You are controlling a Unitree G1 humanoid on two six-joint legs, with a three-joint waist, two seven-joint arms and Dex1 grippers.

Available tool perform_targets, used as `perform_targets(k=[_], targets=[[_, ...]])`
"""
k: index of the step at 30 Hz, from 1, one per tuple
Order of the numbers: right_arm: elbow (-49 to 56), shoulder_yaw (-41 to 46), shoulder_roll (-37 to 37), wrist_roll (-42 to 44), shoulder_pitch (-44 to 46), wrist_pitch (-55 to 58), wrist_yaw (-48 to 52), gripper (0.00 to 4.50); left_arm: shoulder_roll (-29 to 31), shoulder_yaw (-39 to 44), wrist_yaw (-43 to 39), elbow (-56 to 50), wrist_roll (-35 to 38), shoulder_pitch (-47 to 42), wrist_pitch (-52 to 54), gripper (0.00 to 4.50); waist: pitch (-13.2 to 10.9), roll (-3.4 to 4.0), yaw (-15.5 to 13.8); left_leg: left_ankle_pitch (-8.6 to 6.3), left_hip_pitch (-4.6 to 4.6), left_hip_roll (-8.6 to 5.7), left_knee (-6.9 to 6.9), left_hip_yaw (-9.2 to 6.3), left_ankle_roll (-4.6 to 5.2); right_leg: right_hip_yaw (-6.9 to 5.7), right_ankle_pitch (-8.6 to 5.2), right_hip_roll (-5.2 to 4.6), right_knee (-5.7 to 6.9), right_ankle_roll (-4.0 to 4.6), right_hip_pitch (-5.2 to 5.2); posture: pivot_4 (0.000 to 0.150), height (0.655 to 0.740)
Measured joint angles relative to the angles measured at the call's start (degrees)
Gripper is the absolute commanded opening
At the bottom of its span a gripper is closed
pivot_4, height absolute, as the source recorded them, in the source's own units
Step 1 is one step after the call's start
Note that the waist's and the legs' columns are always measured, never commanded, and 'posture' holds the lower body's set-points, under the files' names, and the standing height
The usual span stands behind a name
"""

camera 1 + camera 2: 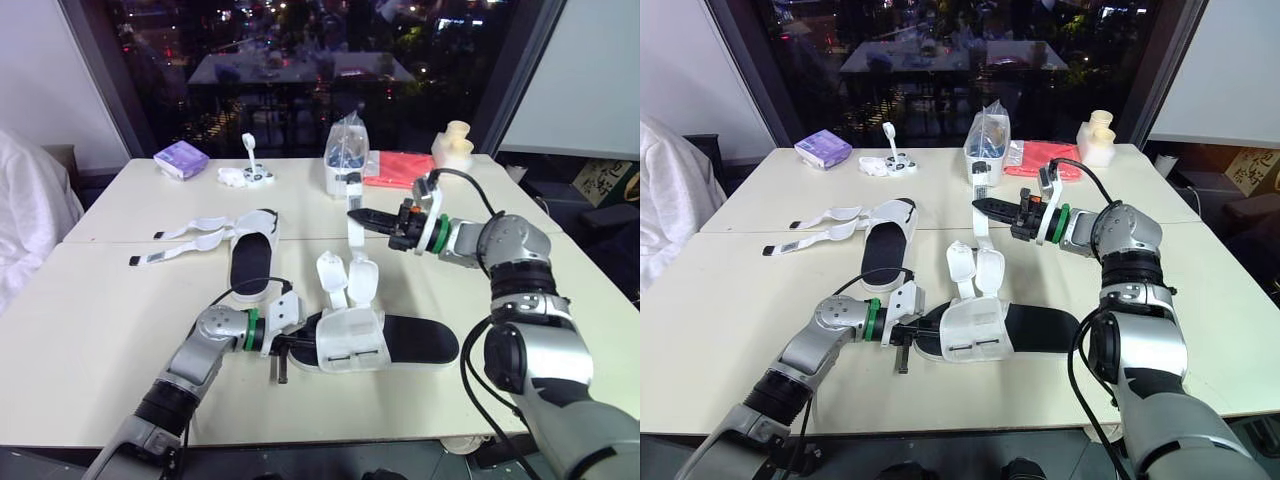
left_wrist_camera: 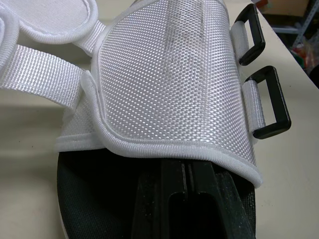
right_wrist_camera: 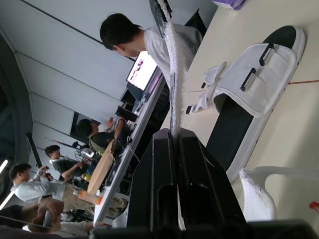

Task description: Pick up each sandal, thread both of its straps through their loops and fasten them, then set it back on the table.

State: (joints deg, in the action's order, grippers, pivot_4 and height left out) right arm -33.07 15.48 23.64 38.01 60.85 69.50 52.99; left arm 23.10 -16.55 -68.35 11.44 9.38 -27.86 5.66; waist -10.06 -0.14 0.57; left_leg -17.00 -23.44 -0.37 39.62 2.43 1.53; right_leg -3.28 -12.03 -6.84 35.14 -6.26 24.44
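Over the near sandal (image 1: pixel 420 340), right end effector (image 1: pixel 356 215) pinches its strap (image 3: pixel 172 74) — left end effector (image 2: pixel 184 172) clenched under the upper (image 2: pixel 164 79).

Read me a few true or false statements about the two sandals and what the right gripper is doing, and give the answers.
1. The right gripper pinches a white strap of the near sandal, lifted above the table. True.
2. The far sandal has both straps threaded and fastened. False: its two straps lie spread open on the table beside it.
3. The near sandal's two black loops have no strap through them. True.
4. The purple packet lies right beside the near sandal. False: it sits towards the table's far left corner.
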Motion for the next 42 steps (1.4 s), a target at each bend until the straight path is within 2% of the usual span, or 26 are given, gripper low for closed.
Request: perform_targets(k=[5,7,8,9,11,14,15,17,18,21,24,29,42], targets=[[9.58,-2.92,0.22,0.19,-5.18,-0.21,-0.37,0.11,-0.06,0.02,0.02,0.01,-0.03,-0.05,0.02,0.0,0.0,0.0,0.03,0.0,0.0,-0.02,-0.01,0.04,0.0,0.0,0.0,-0.02,0.0,0.0,0.02,0.15,0.74],[29.89,-9.79,4.51,-6.74,-16.76,-16.07,0.98,0.11,-0.55,-0.4,0.0,-0.32,0.1,0.39,-0.04,0.0,0.08,-0.05,-0.92,-0.03,0.0,-0.08,-0.14,-0.17,0.02,-0.05,-0.06,0.04,-0.04,-0.09,-0.02,0.15,0.74],[36.11,-12.44,5.88,-9.8,-21.4,-21.8,1.43,0.11,-0.46,-0.37,-0.15,-0.37,0.14,0.42,-0.05,0.0,0.08,-0.05,-1.02,-0.03,-0.01,-0.12,-0.24,-0.12,0.01,-0.04,-0.09,0.04,-0.07,-0.14,0.02,0.15,0.74],[40.85,-15.15,6.64,-12.16,-25.1,-26.93,1.78,0.11,-0.16,-0.24,-0.3,-0.41,0.16,0.36,-0.06,0.0,0.07,-0.04,-0.98,-0.03,0.01,-0.13,-0.29,-0.03,0.01,-0.01,-0.11,0.04,-0.07,-0.18,0.07,0.15,0.74],[44.15,-17.66,6.67,-13.91,-26.79,-31.49,2.13,0.11,0.06,-0.13,-0.27,-0.4,0.09,0.03,0.02,0.0,0.06,-0.02,-0.54,0.02,0.08,-0.1,-0.28,0.16,-0.04,0.01,-0.1,0.03,-0.04,-0.17,0.08,0.15,0.74],[50.63,-21.2,13.12,-25.56,-36.29,-55.82,2.82,0.11,-0.46,-0.66,-0.31,-0.24,0.07,0.5,-0.04,0.0,0.17,-0.25,-1.45,0.04,0.18,-0.14,-0.28,0.03,-0.06,-0.07,-0.21,0.09,-0.12,-0.29,-0.22,0.15,0.74],[51.53,-23.48,15.53,-31.58,-41.8,-68.95,3.01,0.11,-0.32,-0.67,-0.47,-0.1,0.12,0.4,-0.07,0.0,0.17,-0.36,-1.55,0.04,0.15,-0.16,-0.28,0.0,-0.07,-0.06,-0.27,0.1,-0.16,-0.36,-0.23,0.15,0.74],[49.59,-27.16,18.67,-40.37,-48.18,-88.08,2.42,0.11,0.42,-0.52,-1.01,-0.15,0.16,0.2,-0.08,0.0,0.13,-0.32,-1.09,0.04,0.17,-0.2,-0.29,0.04,-0.06,0.14,-0.28,0.07,-0.16,-0.39,-0.16,0.15,0.74],[47.85,-27.55,20.07,-43.8,-49.21,-96.08,1.37,0.11,0.74,-0.5,-1.29,-0.19,0.12,0.06,0.03,0.0,0.12,-0.31,-0.82,0.04,0.23,-0.2,-0.27,0.17,-0.05,0.24,-0.26,0.06,-0.15,-0.39,-0.14,0.15,0.74],[44.78,-26.49,22.05,-49.26,-49.32,-111.03,-2.26,0.11,1.16,-0.46,-1.28,-0.24,0.1,0.3,0.3,0.0,0.09,-0.41,-0.41,0.06,0.56,-0.09,-0.25,0.2,-0.08,0.27,-0.25,0.11,-0.12,-0.34,-0.42,0.15,0.74],[42.46,-26.11,22.71,-53.42,-49.37,-119.27,-5.54,0.11,1.22,-0.54,-1.31,-0.45,0.12,0.68,0.62,0.0,0.07,-0.43,-0.43,0.04,1.03,-0.02,-0.37,0.17,-0.09,0.23,-0.44,0.12,-0.13,-0.04,-0.82,0.15,0.74],[39.93,-25.76,22.88,-58.34,-48.97,-125.31,-9.82,0.11,1.31,-0.55,-1.33,-1.04,0.11,0.75,1.36,0.0,0.07,-0.43,-0.61,0.04,1.04,-0.01,-0.39,0.16,-0.08,0.24,-0.45,0.1,-0.13,0.0,-0.82,0.15,0.74],[38.96,-25.87,24.35,-61.47,-48.46,-127.36,-14.44,0.11,1.3,-0.63,-1.37,-1.36,0.15,1.05,1.53,0.0,0.07,-0.43,-1.18,0.04,1.04,-0.01,-0.39,0.16,-0.08,0.24,-0.55,0.07,-0.13,0.21,-0.83,0.15,0.74]])
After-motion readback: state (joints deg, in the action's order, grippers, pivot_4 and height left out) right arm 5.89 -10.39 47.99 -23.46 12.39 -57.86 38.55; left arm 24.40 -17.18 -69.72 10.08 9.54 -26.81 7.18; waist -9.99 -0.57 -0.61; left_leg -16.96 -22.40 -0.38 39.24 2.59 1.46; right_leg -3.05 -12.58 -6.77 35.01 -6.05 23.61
